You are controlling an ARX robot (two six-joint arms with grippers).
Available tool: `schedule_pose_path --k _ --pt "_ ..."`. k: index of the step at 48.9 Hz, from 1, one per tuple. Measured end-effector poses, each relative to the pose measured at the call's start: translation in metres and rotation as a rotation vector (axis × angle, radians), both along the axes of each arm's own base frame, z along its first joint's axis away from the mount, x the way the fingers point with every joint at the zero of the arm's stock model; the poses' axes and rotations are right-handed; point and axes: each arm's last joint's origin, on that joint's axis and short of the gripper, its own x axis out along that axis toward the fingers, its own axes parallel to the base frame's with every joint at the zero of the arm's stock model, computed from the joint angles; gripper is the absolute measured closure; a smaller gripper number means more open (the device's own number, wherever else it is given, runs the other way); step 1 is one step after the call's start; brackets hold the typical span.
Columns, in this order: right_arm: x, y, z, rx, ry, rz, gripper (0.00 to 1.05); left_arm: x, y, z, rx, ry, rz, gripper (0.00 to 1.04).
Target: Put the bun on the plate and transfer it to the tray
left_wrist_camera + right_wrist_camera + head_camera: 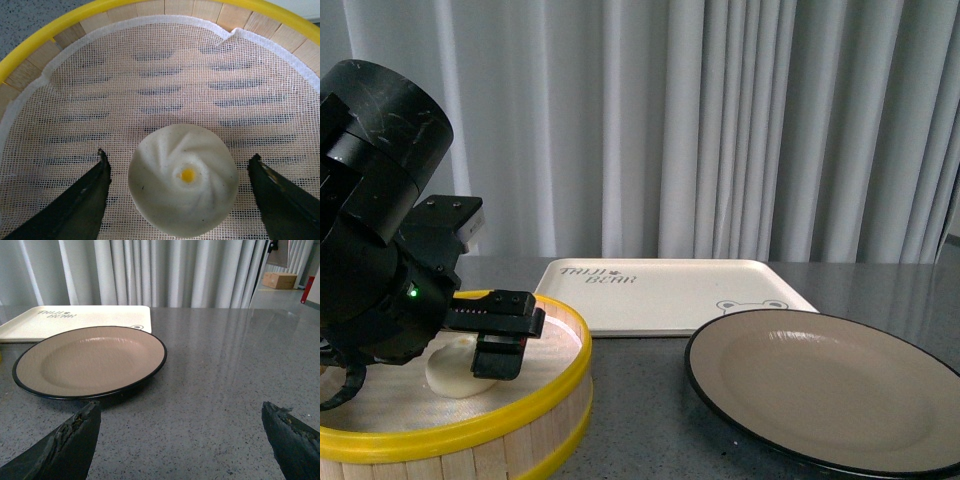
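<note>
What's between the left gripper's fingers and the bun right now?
Only the white mesh liner of the steamer basket. The left wrist view shows the left gripper open around the bun, a strip of bare mesh on each side.

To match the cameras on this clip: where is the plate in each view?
Front: plate at lower right, empty, just before the tray.
Left wrist: not in it; only the bun in the basket shows.
Right wrist: plate, empty, with the tray behind it.
Shared landmark: the tray's dark lettering, seen in the front and right wrist views.
</note>
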Motion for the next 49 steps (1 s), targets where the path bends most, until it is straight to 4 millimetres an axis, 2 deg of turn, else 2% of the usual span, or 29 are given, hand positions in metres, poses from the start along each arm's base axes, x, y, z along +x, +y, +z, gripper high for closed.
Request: schedule_pose_path --k 8,14,21,25,30,34,41,45,49 --pt "0.0 0.0 0.0 0.0 0.0 0.0 0.09 0.0 -0.003 0.0 -0.029 0.001 -0.024 0.56" --pt "0.0 0.0 0.0 0.0 0.0 0.0 0.09 0.001 -0.005 0.007 -0.065 -0.03 -0.029 0.71" --pt "0.0 0.0 0.0 0.0 0.0 0.0 0.09 0.0 -0.009 0.026 -0.109 -0.096 -0.059 0.9" --pt "0.0 0.0 0.0 0.0 0.0 0.0 0.09 -0.002 -0.014 0.045 -0.128 -0.174 -0.086 1.0" --pt "0.0 0.0 0.0 0.0 0.0 0.0 0.09 -0.001 -0.024 0.062 -0.168 -0.262 -0.156 1.0" --pt "0.0 0.0 0.0 0.0 0.0 0.0 0.09 -0.002 -0.036 0.067 -0.189 -0.304 -0.23 1.0" --pt "0.0 0.0 0.0 0.0 0.0 0.0 0.09 0.001 -0.074 0.068 -0.197 -0.334 -0.418 1.0" --pt "0.0 0.0 0.0 0.0 0.0 0.0 0.09 0.004 -0.102 0.062 -0.177 -0.324 -0.547 1.0" --pt "0.0 0.0 0.0 0.0 0.0 0.0 0.09 0.006 -0.122 0.059 -0.184 -0.318 -0.639 1.0"
